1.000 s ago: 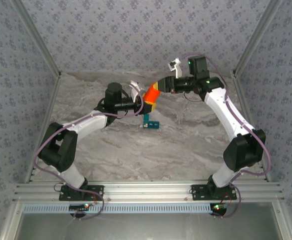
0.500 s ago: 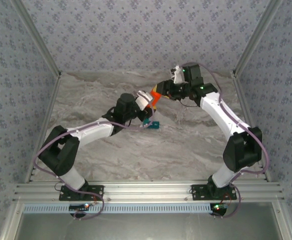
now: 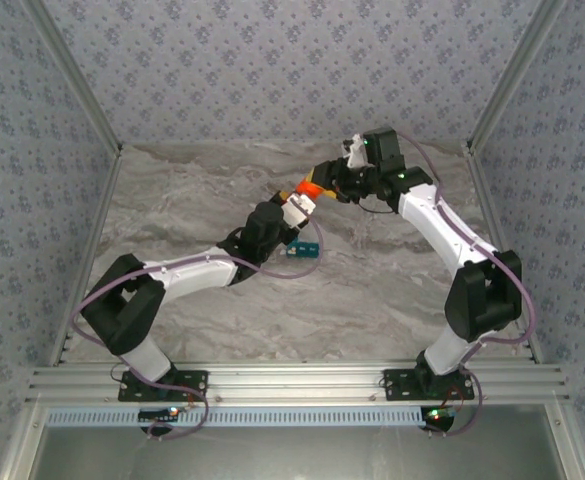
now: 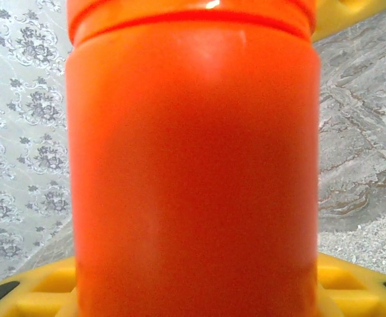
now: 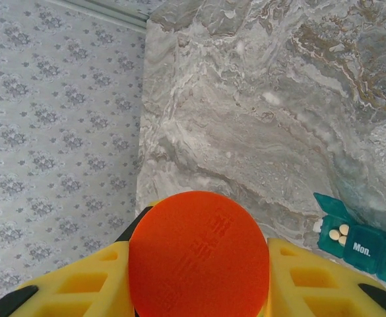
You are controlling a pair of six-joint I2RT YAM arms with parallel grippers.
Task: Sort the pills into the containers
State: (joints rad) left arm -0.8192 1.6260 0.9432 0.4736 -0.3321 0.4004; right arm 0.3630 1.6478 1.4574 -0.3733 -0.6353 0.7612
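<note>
Marble table (image 3: 172, 210), patterned walls (image 3: 272, 70). Left claw (image 3: 298, 206) clamps the bottle (image 4: 193, 165); right claw (image 3: 324, 186) is closed tight on its cap (image 5: 199, 264). The box (image 5: 361, 246) lies below both claws, with pills (image 5: 338, 233) inside.
</note>
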